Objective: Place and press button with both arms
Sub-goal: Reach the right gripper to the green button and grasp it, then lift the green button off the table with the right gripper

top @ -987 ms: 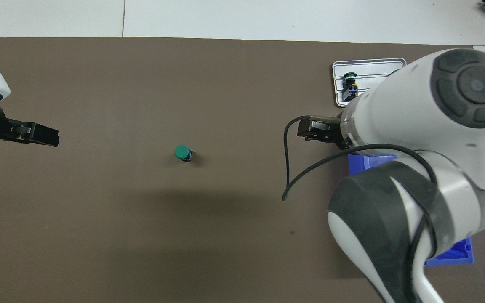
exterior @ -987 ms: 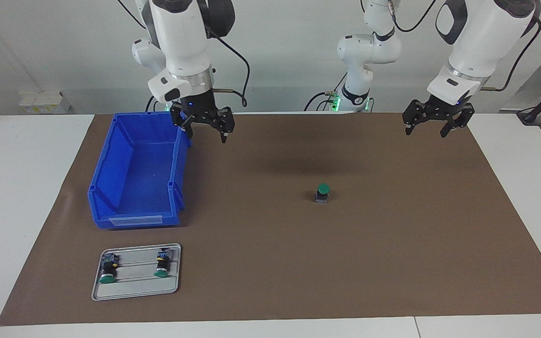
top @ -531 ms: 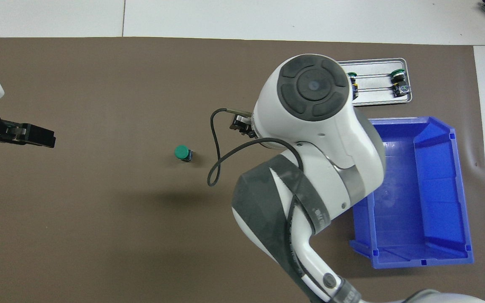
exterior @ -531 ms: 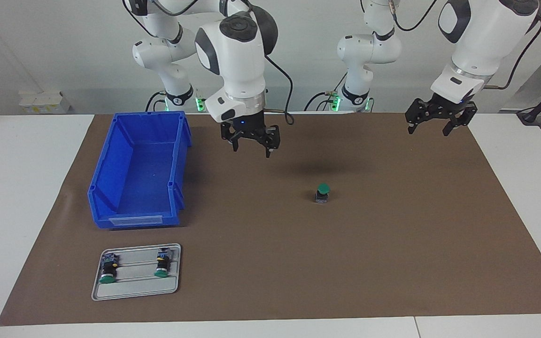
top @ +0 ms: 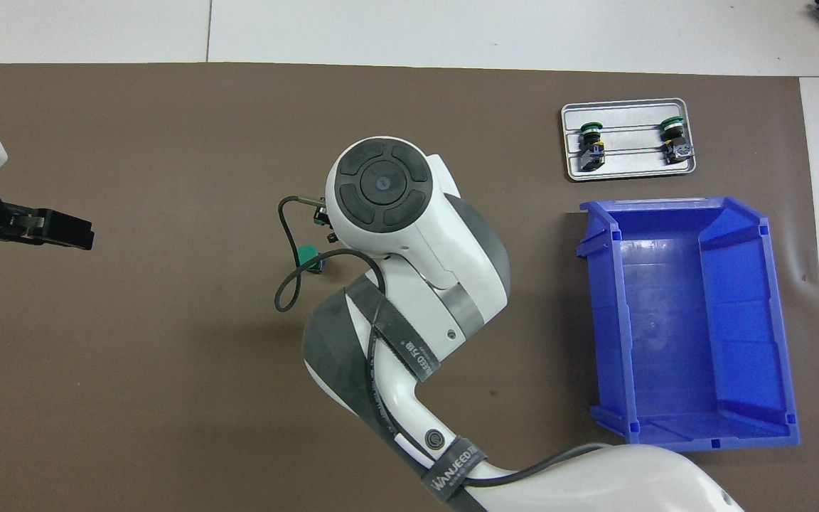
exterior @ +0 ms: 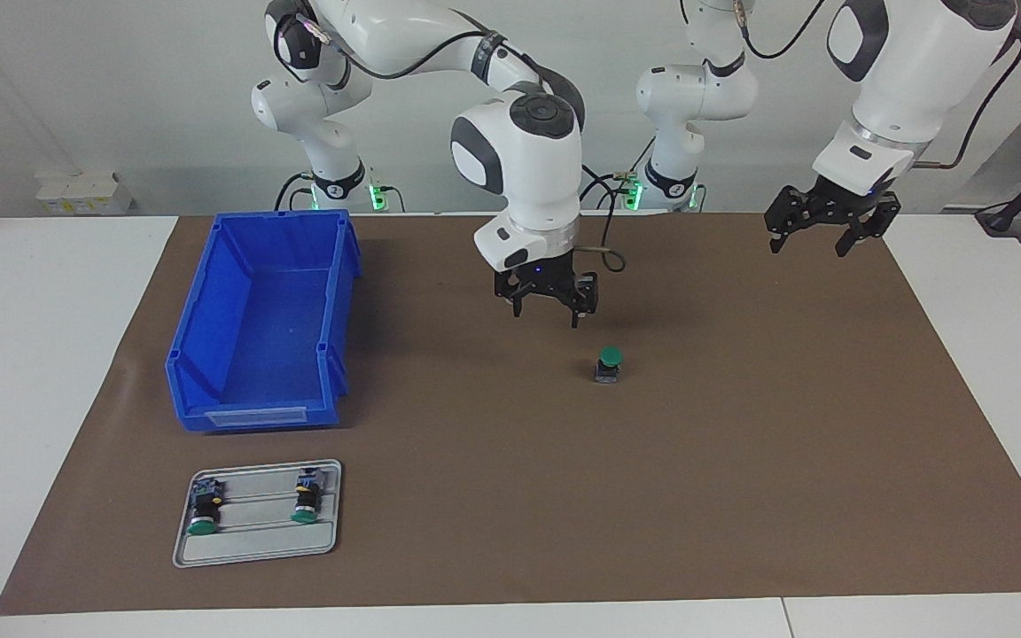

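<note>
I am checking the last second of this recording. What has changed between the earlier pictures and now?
The right gripper swung from above the blue bin toward the middle of the mat and came lower; it is now open, empty, up in the air close beside the button. Nothing was gripped or released. The left gripper waits open at its end; button, bin and tray did not move.

Right tool (exterior: 546, 310) open above mat (exterior: 741, 461), near button (exterior: 608, 363)
</note>
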Controlling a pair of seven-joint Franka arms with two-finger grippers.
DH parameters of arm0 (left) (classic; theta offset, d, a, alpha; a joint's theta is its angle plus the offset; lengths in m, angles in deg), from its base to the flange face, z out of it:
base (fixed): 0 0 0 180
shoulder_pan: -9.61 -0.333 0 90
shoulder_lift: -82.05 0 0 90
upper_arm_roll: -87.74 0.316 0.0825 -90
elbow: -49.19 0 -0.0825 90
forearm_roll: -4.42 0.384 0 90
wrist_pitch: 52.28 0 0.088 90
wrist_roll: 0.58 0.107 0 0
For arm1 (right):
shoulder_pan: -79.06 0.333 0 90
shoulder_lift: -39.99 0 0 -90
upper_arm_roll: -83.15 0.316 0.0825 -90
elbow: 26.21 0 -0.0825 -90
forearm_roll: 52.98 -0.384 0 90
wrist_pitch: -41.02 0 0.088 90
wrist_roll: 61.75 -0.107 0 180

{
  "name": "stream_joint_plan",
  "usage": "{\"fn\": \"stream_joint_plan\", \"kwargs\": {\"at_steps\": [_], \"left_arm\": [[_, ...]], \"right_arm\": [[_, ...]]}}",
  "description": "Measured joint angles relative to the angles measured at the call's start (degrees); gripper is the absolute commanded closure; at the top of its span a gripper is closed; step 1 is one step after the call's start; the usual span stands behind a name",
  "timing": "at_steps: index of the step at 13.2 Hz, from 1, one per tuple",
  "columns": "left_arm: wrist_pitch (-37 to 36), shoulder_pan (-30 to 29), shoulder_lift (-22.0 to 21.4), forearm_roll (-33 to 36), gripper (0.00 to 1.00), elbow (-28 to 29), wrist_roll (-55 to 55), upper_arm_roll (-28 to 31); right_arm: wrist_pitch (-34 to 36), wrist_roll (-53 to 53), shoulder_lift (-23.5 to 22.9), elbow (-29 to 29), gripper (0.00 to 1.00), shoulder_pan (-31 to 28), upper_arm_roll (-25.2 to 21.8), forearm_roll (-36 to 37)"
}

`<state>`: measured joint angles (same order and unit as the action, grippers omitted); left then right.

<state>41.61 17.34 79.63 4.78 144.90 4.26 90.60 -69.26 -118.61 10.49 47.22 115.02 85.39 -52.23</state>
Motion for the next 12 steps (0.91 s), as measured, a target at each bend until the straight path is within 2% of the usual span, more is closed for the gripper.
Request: {"fn": "stream_joint_plan", "kwargs": {"at_steps": [1,7,12], "left_arm": [[0.0,0.0,0.0,0.0,0.00,0.0,0.0,0.0],[0.0,0.0,0.0,0.0,0.00,0.0,0.0,0.0],[0.0,0.0,0.0,0.0,0.00,0.0,0.0,0.0]], "right_arm": [[-1.5,-0.1,-1.3,-0.2,0.12,0.8,0.0,0.0],[-8.1,-1.3,-11.1,-5.3,0.12,5.5,-0.3,1.8],[-11.3,-1.1,-14.0,-6.8,0.18,6.4,-0.3,5.5]]}}
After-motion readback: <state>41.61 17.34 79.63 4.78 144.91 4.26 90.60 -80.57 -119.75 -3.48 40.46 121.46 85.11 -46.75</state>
